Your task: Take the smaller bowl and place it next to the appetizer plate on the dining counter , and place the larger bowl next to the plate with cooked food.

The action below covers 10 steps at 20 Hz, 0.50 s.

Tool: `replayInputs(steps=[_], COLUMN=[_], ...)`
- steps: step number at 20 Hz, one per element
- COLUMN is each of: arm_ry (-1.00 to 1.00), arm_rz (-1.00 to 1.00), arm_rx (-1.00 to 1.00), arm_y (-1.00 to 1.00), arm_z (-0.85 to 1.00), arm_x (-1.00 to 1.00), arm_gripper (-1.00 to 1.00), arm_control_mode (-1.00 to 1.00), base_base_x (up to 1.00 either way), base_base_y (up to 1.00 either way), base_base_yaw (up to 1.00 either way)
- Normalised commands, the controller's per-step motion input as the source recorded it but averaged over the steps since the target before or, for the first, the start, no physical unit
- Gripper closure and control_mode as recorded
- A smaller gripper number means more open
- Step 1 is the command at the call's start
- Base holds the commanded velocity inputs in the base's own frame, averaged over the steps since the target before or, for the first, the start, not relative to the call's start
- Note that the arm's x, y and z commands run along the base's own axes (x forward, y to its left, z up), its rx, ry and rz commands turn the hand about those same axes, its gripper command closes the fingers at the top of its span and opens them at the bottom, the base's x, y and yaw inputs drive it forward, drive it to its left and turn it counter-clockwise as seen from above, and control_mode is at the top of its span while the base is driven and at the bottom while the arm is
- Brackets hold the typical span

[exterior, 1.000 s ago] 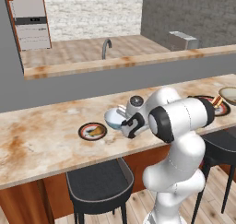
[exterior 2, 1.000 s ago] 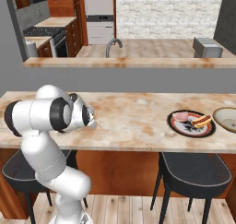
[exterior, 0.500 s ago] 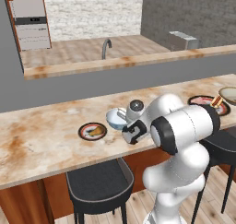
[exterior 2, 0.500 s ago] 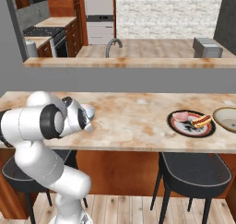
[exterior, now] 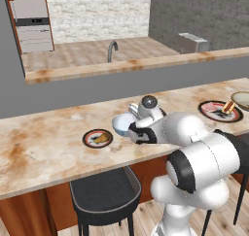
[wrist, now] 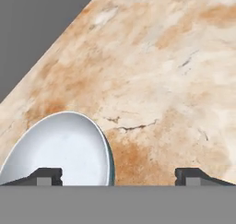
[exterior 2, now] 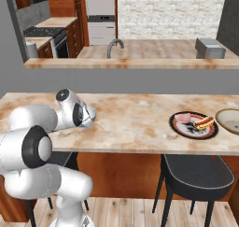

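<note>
since the smaller bowl (exterior: 124, 123) already sits on the dining counter (exterior: 44, 147) just beside the appetizer plate (exterior: 97, 138), mid-counter toward its front edge, 1st half looks done. gripper (exterior: 137, 131) jaws spread wide, nothing held, bowl beside one tip. left: larger bowl (exterior 2: 230, 120) at far right end, already near the cooked-food plate (exterior 2: 193, 124); may need checking. count: 2 bowls, 2 plates, 1 counter.

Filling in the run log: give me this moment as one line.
hand: open | smaller bowl: on dining counter, beside appetizer plate | larger bowl: beside cooked-food plate
</note>
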Motion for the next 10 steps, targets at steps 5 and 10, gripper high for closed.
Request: replayInputs(steps=[5,10], arm_ry=[0.07,0.12], arm_rz=[-0.13,-0.13], arm_rx=[0.00,0.00], arm_y=[-0.50,-0.56], arm_z=[0.99,0.76], arm_x=[-0.24,-0.88], arm_gripper=[-1.00,-1.00], arm_control_mode=[-1.00,-1.00], base_base_x=[0.00,0.00], base_base_y=[0.00,0.00], base_base_yaw=[0.00,0.00])
